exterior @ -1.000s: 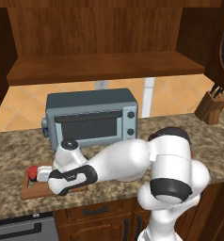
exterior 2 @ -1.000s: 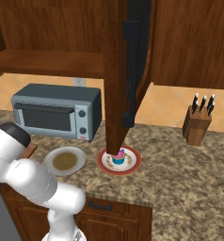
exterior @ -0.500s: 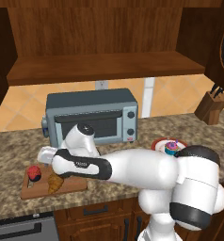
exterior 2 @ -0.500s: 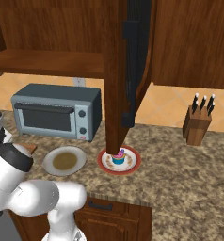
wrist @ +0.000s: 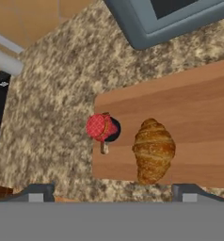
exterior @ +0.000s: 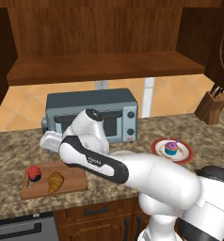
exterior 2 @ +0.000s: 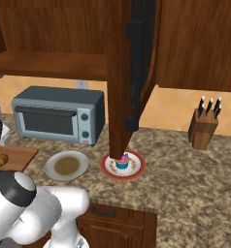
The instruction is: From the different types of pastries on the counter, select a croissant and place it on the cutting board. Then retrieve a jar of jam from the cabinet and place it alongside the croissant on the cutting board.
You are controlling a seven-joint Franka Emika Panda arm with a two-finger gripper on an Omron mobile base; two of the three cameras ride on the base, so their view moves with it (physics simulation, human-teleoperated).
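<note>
1. Hand view: the croissant (wrist: 154, 150) lies on the cutting board (wrist: 194, 103) near its short edge, with the jar of jam (wrist: 102, 127) upright just beside it at that edge.
2. Fingers (wrist: 38, 192) stand wide apart, empty, above both.
3. Likely handling — the croissant is light, soft and crushable, best pinched gently across its middle; the jar is rigid and smooth, so grip its sides.

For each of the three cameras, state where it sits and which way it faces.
Left base view: behind-left of the arm, facing the toaster oven; white arm crosses it.
Right base view: behind-right, facing the cupcake; arm at lower left.
Hand view: looking down on the cutting board; open claw tips at bottom.
Shared: croissant on the board.
</note>
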